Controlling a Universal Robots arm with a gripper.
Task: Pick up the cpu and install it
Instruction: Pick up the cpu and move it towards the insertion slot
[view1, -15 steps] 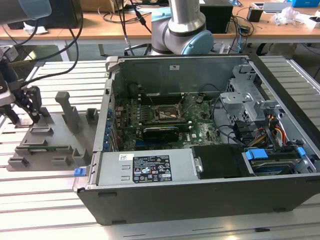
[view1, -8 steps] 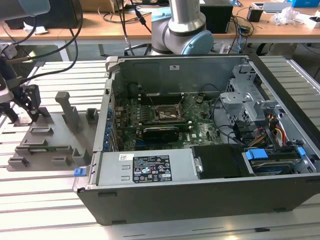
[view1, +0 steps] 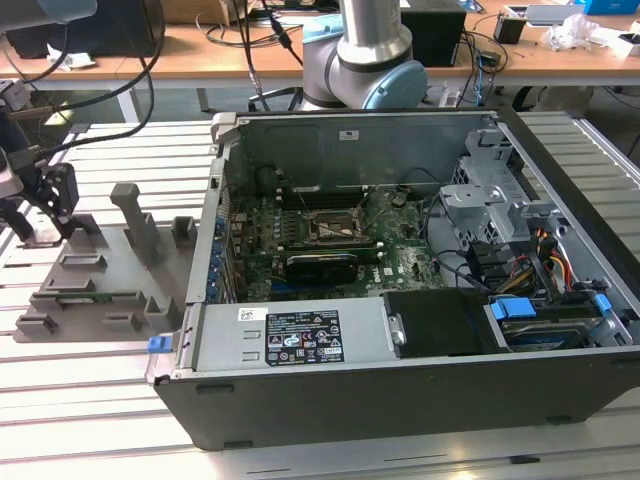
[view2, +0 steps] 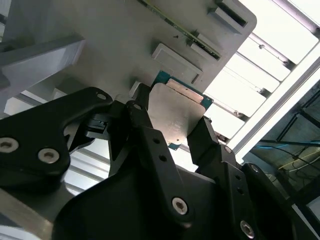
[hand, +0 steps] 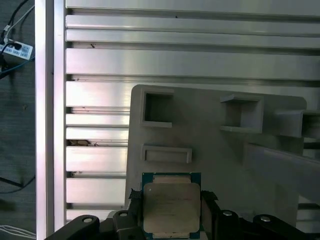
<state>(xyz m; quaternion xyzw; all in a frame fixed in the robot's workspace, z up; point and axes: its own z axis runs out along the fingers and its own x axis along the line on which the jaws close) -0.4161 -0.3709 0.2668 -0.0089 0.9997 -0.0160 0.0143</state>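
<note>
The cpu (hand: 171, 207), a flat square chip with a shiny silver top and a thin green rim, sits between my gripper's (hand: 171, 197) two black fingers (hand: 135, 197). In the second wrist view the cpu (view2: 177, 112) shows the fingers (view2: 202, 135) pressed against its two opposite edges, so the gripper (view2: 172, 125) is shut on it. The chip is at the grey holder tray (hand: 210, 150); it is lifted above the tray. In the exterior view the gripper (view1: 40, 215) is at the far left, over the tray (view1: 100, 270). The motherboard socket (view1: 330, 228) lies inside the open computer case.
The open computer case (view1: 300, 400) stands at the exterior view's right of the tray, with a drive cage (view1: 490, 200) and cables inside. Upright grey posts (view1: 135, 215) rise from the tray. Everything rests on a slatted aluminium table (view1: 80, 400). The arm's base (view1: 370, 60) is behind the case.
</note>
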